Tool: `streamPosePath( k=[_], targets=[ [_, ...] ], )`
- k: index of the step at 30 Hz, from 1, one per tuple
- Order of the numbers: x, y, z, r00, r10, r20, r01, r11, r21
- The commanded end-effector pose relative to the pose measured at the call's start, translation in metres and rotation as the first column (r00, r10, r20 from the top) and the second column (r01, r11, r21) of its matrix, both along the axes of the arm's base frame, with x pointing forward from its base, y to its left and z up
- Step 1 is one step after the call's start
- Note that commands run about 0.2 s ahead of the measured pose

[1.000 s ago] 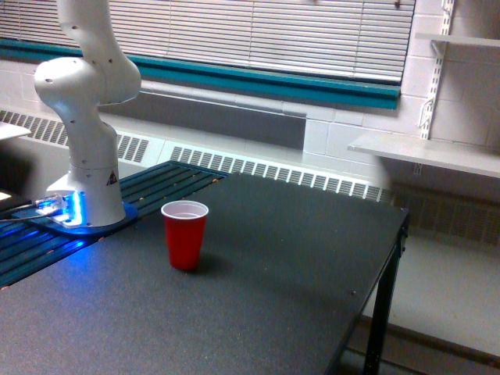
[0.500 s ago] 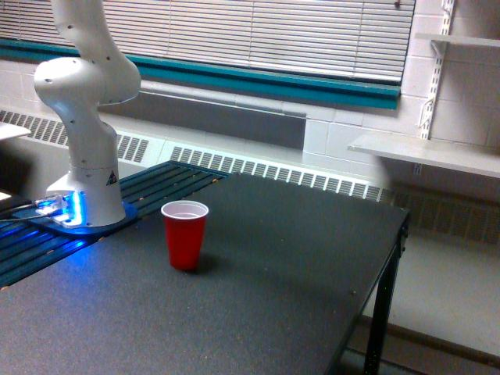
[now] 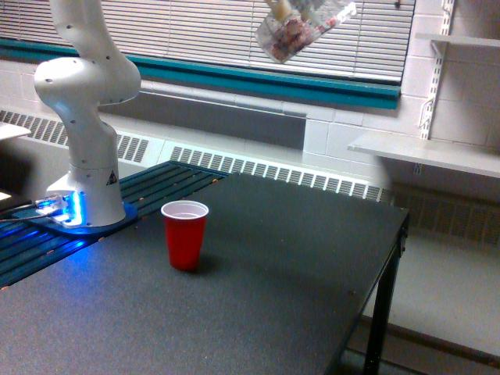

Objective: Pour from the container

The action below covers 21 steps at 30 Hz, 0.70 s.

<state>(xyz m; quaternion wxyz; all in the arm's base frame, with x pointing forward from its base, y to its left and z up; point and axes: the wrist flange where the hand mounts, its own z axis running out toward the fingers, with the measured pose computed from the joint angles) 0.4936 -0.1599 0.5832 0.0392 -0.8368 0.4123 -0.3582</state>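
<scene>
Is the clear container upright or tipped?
Tipped. The container hangs slanted at the top of the exterior view, high above the table, with pinkish and brown pieces inside. Nothing is seen falling from it.

Looks like a robotics lab in an institutional room: white Panda arm point(image 3: 84, 101) bolted at the bench's point(image 3: 258, 312) far left edge, base lit blue. Painted block wall point(image 3: 332, 137), window blinds point(image 3: 203, 31), baseboard radiator point(image 3: 273, 170), bare bracket shelves point(image 3: 426, 152) on the right.
</scene>
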Motion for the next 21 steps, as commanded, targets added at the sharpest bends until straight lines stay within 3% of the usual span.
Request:
streamPosePath(
  k=[1, 10, 21],
  targets=[
    [-0.024, 0.007, -0.004, 1.000, 0.000, 0.019, 0.000, 1.000, -0.004],
    [-0.058, 0.013, -0.030, 1.000, -0.001, -0.030, 0.000, 1.000, -0.014],
    [-0.092, 0.030, -0.075, 0.990, 0.015, -0.138, -0.018, 1.000, -0.018]
  ],
)
